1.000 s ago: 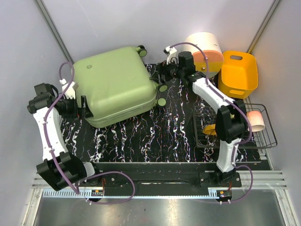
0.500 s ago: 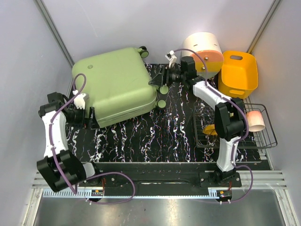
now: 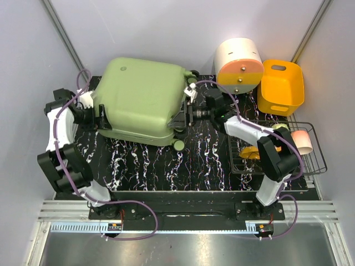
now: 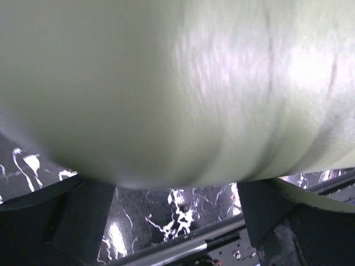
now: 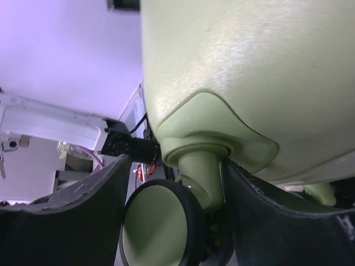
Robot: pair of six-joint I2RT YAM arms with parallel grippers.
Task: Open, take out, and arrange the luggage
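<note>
The luggage (image 3: 141, 100) lies flat and closed on the black marbled mat (image 3: 194, 160), toward the far left, between my 2 grippers. To its right, the wire basket (image 3: 244, 169) holds a pale roll (image 3: 302, 141) with a pinkish end and a yellow object (image 3: 248, 151) that is half hidden under my right arm (image 3: 272, 149). Beyond the basket sits the orange bin (image 3: 280, 86), and just beside that the cream-and-orange cylinder box (image 3: 239, 64).

From above, my left gripper (image 3: 102, 119) meets the suitcase's left edge, and my right gripper (image 3: 180, 116) meets its right edge by the wheels. The wrist views show the fingers closer. My left fingers (image 4: 83, 216) are spread wide, with the green shell bulging over them. My right fingers (image 5: 72, 221) sit on either side of 1 wheel (image 5: 161, 227) and its stem. The fit is snug, but I cannot tell whether they are squeezing it.
</note>
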